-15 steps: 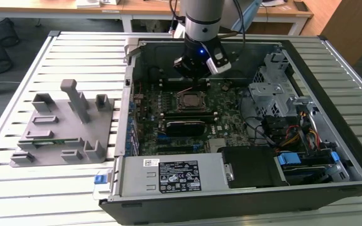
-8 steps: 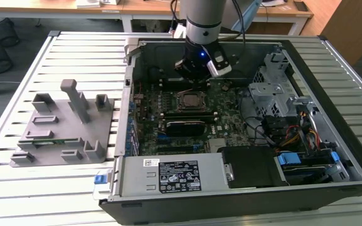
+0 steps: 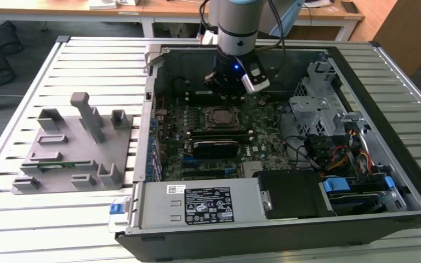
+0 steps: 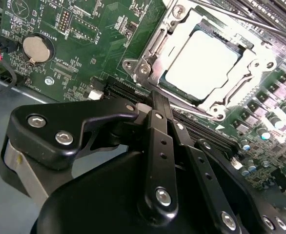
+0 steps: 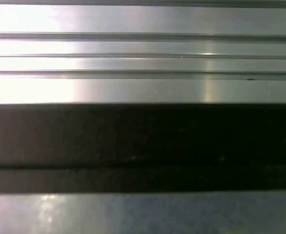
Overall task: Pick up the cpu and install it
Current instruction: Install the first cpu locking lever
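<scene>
— Where's the gripper (image 4: 155,105)?
— Low in the second wrist view, fingers together, holding nothing, just short of the socket (image 4: 201,63).
— And the cpu (image 4: 201,61)?
— Beyond it, upper right, lying flat in the socket on the motherboard (image 4: 84,44).

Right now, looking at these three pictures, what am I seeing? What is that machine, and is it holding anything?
The exterior view shows a robot arm reaching down into an open computer case that lies on a slatted metal table. A grey plastic holder sits beside the case. The second wrist view comes from a camera on the arm: the black gripper hovers above the green motherboard, fingers together and holding nothing. The cpu, a silvery square, already sits in its socket. The first wrist view shows metal slats.
</scene>
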`<state>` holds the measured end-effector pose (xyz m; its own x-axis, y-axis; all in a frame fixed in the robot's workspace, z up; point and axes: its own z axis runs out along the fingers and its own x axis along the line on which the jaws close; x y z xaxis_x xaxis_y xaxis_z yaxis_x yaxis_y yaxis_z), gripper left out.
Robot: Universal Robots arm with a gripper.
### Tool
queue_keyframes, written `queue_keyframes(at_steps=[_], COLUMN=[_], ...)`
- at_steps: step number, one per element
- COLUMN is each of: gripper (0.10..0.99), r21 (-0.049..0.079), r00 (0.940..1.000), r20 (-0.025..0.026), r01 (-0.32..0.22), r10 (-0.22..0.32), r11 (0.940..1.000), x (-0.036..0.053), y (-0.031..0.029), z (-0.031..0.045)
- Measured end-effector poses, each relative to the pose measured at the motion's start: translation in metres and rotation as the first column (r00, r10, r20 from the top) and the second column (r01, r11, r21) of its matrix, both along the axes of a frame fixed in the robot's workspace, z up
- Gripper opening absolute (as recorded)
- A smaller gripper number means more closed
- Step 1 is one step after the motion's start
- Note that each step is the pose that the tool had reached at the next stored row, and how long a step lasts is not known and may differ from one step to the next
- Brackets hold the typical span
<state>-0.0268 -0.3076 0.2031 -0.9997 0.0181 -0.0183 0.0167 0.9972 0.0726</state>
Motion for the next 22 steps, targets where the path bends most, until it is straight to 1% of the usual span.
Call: queue_keyframes(at_steps=[2,8,10,14,16,17,18,22], gripper=[0.106,0.106,0.106,0.106,0.106,0.106,0.106,0.106], r21=[-0.001,-0.004,-0.013,-0.047,-0.061,-0.065,-0.066,-0.063], r00=[1.0000,1.0000,1.0000,1.0000,1.0000,1.0000,1.0000,1.0000], r20=[0.0001,0.0002,0.0001,0.0001,-0.0004,-0.0006,-0.0007,-0.0002], r01=[0.000,0.000,0.000,0.000,0.000,0.000,0.000,0.000], r10=[0.000,0.000,0.000,0.000,0.000,0.000,0.000,0.000], r11=[1.0000,1.0000,0.9999,0.9989,0.9981,0.9979,0.9978,0.9980], x=[0.0005,0.0009,0.0010,0.0009,0.0009,0.0009,0.0009,0.0010], y=[0.0000,0.0000,0.0001,0.0004,0.0007,0.0008,0.0008,0.0011], z=[-0.0015,-0.0029,-0.0031,-0.0046,-0.0059,-0.0066,-0.0071,-0.0081])
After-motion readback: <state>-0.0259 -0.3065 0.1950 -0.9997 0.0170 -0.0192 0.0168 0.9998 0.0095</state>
